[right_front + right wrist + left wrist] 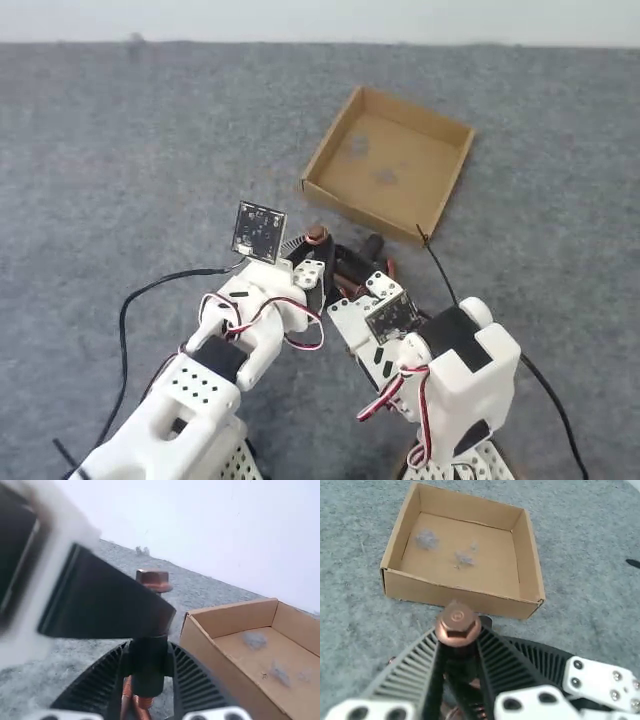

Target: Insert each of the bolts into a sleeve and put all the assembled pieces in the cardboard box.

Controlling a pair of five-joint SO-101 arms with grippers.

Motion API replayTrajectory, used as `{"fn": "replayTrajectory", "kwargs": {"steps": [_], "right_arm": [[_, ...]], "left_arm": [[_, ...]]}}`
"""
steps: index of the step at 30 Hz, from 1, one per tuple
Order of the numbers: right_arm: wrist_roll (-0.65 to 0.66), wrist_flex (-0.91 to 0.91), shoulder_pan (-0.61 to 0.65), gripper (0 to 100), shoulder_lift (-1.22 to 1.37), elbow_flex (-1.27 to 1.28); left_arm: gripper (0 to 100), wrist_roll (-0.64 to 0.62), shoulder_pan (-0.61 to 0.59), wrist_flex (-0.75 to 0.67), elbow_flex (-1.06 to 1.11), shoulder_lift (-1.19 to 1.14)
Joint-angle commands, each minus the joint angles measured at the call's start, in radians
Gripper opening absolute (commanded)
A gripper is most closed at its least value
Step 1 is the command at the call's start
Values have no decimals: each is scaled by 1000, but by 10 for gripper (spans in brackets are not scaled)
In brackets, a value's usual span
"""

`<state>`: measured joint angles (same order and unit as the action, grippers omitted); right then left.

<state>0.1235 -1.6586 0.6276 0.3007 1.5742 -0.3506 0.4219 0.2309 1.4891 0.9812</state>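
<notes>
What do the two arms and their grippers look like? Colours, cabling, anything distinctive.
Both arms have white shells with black servo blocks. The left arm carries looping red-white wires, a black cable and a dark wrist camera board; the right arm has similar wires. The left gripper and right gripper have black ribbed fingers.

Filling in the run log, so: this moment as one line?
left gripper shut on bolt | right gripper shut on sleeve | bolt head outside sleeve | cardboard box holds no assembled pieces
</notes>
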Motion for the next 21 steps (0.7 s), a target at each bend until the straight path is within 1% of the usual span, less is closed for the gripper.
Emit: {"fn": "replayTrajectory", "kwargs": {"steps": [1,5,7,18,19,21], "right_arm": [[5,-28,-61,6,-18,-31],[5,-28,-61,6,-18,-31],[5,-28,-61,6,-18,-31],[5,-27,-62,6,-16,-35],[5,-27,-62,6,-16,-35],[5,-27,-62,6,-16,-35]], "left_arm": [[32,11,-3,-12,7,5],[160,6,-6,-12,7,5],[206,6,-9,-11,7,5],[221,2,-3,-11,-5,12],[221,-20,-3,-5,-15,29],[221,-94,-3,68,-48,100]]}}
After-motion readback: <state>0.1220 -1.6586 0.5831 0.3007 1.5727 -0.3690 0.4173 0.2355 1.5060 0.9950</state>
